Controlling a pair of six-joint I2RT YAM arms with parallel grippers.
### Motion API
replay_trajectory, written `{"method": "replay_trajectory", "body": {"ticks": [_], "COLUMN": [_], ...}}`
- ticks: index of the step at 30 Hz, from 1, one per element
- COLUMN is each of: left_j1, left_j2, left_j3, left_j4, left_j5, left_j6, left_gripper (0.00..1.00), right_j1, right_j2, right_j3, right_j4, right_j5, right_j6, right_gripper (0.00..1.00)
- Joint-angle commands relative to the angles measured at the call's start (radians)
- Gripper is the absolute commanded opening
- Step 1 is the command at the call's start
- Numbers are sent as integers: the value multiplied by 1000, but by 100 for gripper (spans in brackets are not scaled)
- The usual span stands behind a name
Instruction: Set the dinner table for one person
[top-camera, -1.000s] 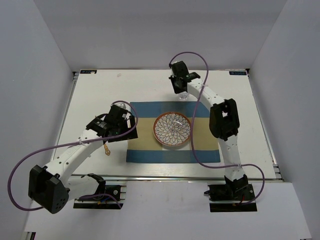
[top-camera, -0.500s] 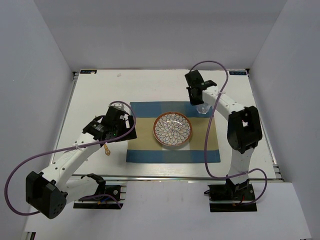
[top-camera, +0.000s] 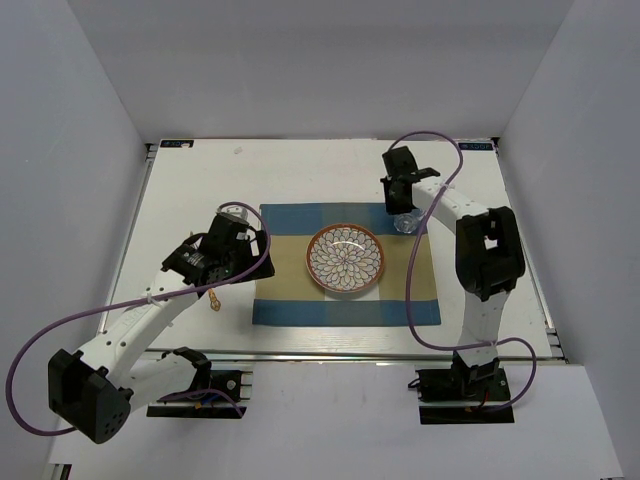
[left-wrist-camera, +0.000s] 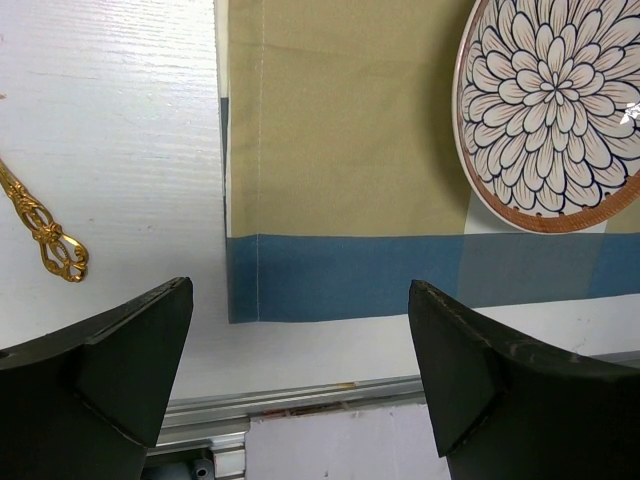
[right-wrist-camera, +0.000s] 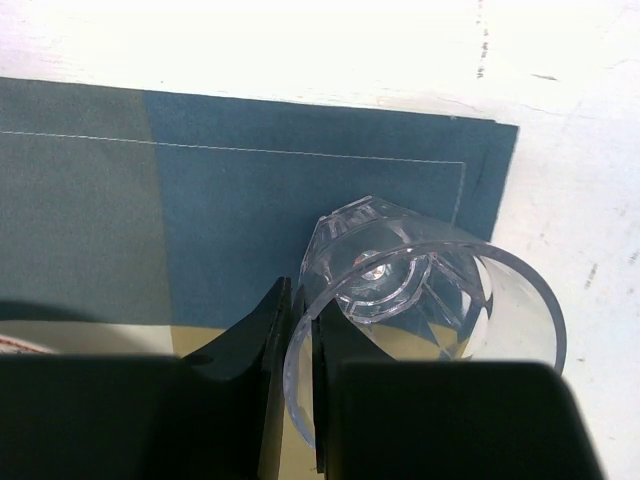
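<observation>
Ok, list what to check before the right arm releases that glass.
1. Right gripper shut on the glass wall, one finger inside, one outside: ok.
2. Glass mouth up: ok.
3. Glass over the placemat at its far right corner, apart from the plate: ok.
4. Glass base resting on the placemat: cannot tell.
5. Left gripper open and empty: ok.
6. Gold utensil away from both grippers, lying on the dinner table left of the placemat: ok.
</observation>
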Motion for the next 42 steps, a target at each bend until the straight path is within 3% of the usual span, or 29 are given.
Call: {"method": "replay_trajectory", "body": {"ticks": [1, 5, 8, 10, 17, 22, 25, 28, 34, 42], "left_j1": [4, 4, 4, 4, 13, 60, 160, 285, 535, 697], "left_j2": [-19, -17, -19, -17, 55, 113, 156, 199, 218, 366], "left_j3": [-6, -6, -6, -4, 23, 14, -13, -12, 59, 111], "left_j4": [14, 16, 14, 7, -64, -150, -121, -87, -151, -93], "left_j5": [15, 15, 9, -6, -173, -377, -339, -276, -261, -200], "left_j6": [6, 8, 5, -3, -124, -334, -362, -328, -258, -13], "left_gripper": [98, 98, 98, 98, 98, 98, 98, 98, 98, 98], "right_j1": [0, 2, 3, 8, 26, 46, 89, 143, 246, 289], "right_j2": [26, 43, 17, -24, -216, -437, -527, -639, -822, -951], "right_j3": [56, 93, 101, 116, 141, -104, -279, -474, -692, -855], "right_j4": [33, -10, -32, -32, -35, 134, 239, 368, 445, 554], "right_j5": [-14, -1, -8, -46, -143, -466, -577, -617, -630, -699], "right_j6": [3, 18, 41, 48, 76, 107, 160, 222, 276, 299], "right_gripper": [0, 3, 78, 89, 89, 89, 89, 89, 89, 89]}}
